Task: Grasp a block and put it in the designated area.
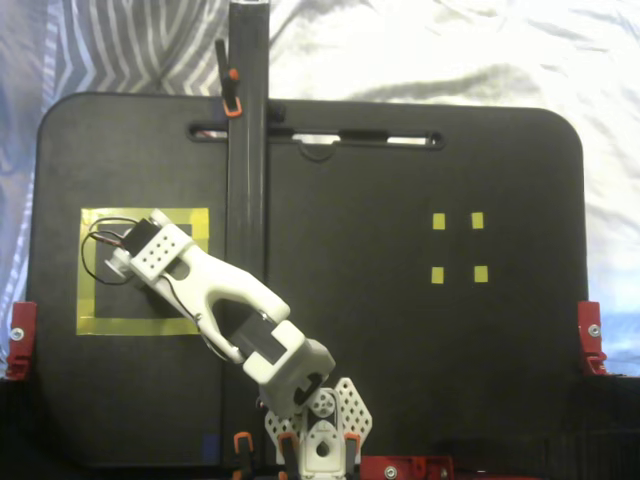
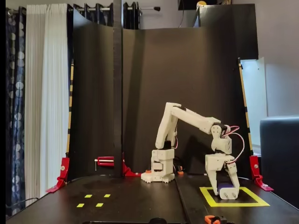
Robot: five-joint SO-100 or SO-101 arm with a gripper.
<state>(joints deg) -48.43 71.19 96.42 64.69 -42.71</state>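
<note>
In the side fixed view my gripper (image 2: 225,192) points straight down inside the designated area (image 2: 211,203), a large square of yellow tape on the black board. The block (image 2: 226,186), small and dark blue, sits between the white fingers (image 2: 211,179) at board level, with the jaws closed against it. I cannot tell whether it rests on the board. In the top-down fixed view the white wrist (image 1: 160,258) hangs over the designated area (image 1: 140,325) and hides both the fingertips and the block.
Four tiny yellow tape squares (image 1: 458,247) lie on the far side of the board (image 2: 93,200). A tall black post (image 1: 247,150) stands beside the arm. Red clamps (image 1: 591,335) hold the board's edges. An orange clamp (image 2: 212,219) sits at the near edge.
</note>
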